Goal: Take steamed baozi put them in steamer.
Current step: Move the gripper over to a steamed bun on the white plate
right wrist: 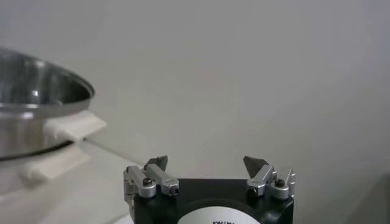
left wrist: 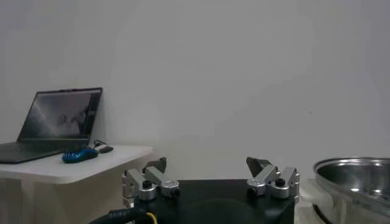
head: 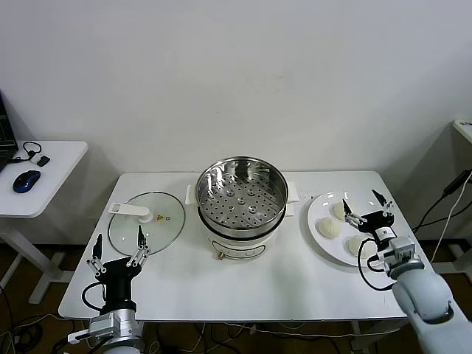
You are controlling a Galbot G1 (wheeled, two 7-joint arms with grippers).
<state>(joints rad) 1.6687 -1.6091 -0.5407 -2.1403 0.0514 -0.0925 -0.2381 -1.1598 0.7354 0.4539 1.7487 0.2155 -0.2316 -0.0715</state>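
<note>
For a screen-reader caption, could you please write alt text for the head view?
A round shiny steel steamer with an empty perforated tray sits mid-table, between a round glass lid and a flat white plate holding three visible cream-white baozi. The open right hand is over the plate; the open left hand waits near the lid.

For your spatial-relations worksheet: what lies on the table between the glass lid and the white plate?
In the head view, the steamer stands between the glass lid and the white plate.

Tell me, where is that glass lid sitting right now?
In the head view the glass lid lies flat on the table's left side, just left of the steamer, with the open left gripper right in front of it.
</note>
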